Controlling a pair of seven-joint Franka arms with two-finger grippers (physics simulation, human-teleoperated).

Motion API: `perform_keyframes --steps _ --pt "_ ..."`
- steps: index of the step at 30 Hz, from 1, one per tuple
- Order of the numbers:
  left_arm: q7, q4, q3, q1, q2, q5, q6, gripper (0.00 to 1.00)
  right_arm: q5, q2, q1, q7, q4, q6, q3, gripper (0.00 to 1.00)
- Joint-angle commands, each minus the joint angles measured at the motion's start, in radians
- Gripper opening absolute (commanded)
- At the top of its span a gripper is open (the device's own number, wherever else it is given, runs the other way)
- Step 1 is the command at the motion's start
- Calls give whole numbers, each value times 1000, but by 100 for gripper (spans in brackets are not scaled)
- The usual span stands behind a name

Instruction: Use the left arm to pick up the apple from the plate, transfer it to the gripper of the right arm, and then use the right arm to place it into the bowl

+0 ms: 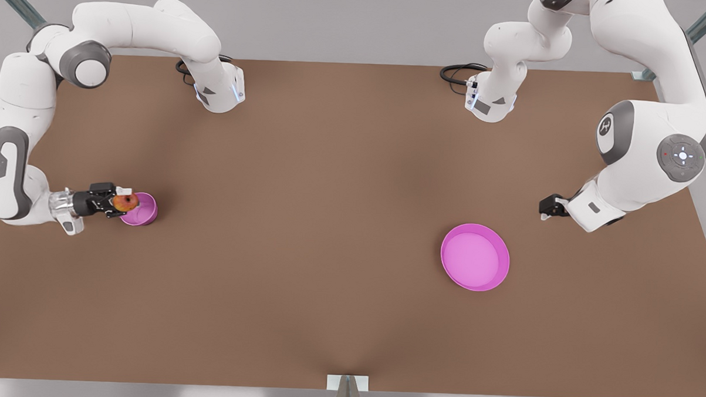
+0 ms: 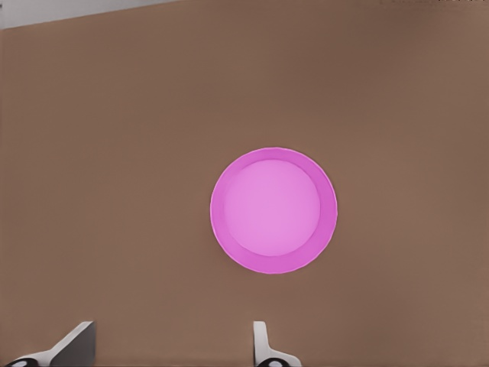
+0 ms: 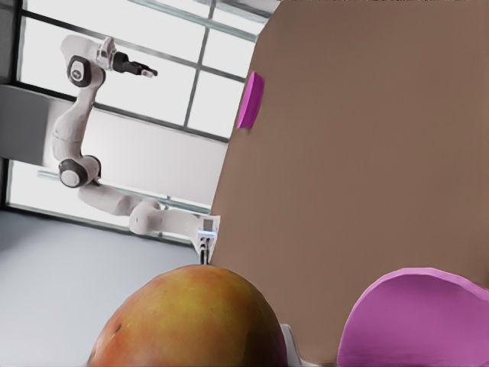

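- Apple (image 1: 126, 202), red-orange with a yellowish side, sits between the black fingers of the right claw (image 1: 124, 203) at about 9 o'clock on the desk (image 1: 329, 221) in the front view; the fingers cover part of it
- Right claw is closed around the apple, holding it at the 9 o'clock edge of the bowl (image 1: 141, 211); whether the fruit touches the bowl's rim cannot be told
- In the right wrist view the apple (image 3: 187, 321) looms close and is cut off by the frame edge, and the bowl (image 3: 416, 321) beside it is also cropped; the fingers gripping the fruit are hidden behind it but for a pale bit just right of it
- Plate (image 1: 473, 287) lies bare at about 4 o'clock on the desk, well apart from the bowl; the right wrist view catches it edge-on as a thin pink sliver (image 3: 250, 101)
- Left claw (image 1: 549, 206) hangs at about 2 o'clock from the plate, near it but off its rim; the front view gives just a small dark block at the end of the white wrist, too small to read
- Left wrist view looks down on the plate (image 2: 218, 210), with two pale fingertips (image 2: 263, 348) set wide apart and nothing between them, so the left claw (image 2: 168, 348) is open and empty; both tips are cut off by the frame
- Left arm (image 3: 76, 145) appears far off in the right wrist view against bright windows (image 3: 153, 92)
- Black cable loops (image 1: 460, 73) lie at the arm bases along the desk's 12 o'clock edge
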Motion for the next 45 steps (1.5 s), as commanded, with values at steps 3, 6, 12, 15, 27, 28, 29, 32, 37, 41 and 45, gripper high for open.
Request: perform_keyframes --steps 3,6,12,15,27,28,29,32,37,41,45 --pt "-146 0 0 0 -1 0 -1 100 -19 2 -1 -102 6 -1 -20 65" --pt "-146 0 -2 0 -1 -2 -1 100 -59 2 -1 -99 21 7 -18 65" --pt "-146 -1 -2 0 -1 -2 -1 100 -217 -17 48 -85 84 114 -3 64" --pt "-146 -1 -2 0 -1 -2 -1 100 -246 -41 80 -84 79 160 -4 64" --pt "-146 -3 -2 0 -2 -3 -2 100 -355 -86 97 -75 73 206 -3 98" --pt "-146 -3 -2 0 -2 -5 -2 100 -364 -93 97 -73 73 206 -3 99" --pt "-146 -3 -2 0 -2 -5 -2 100 -367 -107 97 -70 75 205 -3 99" --pt "-144 -3 -2 -9 -2 -3 -2 100 -390 -285 178 132 82 199 3 98" --pt "-141 25 -3 -14 -2 1 1 100 -613 -498 594 862 208 214 2 100" --pt "-141 46 -3 -37 -2 5 -1 100 -752 -612 715 1310 213 183 60 100" --pt "-141 53 -3 -52 -2 6 1 100 -765 -778 669 1320 -65 373 88 100"
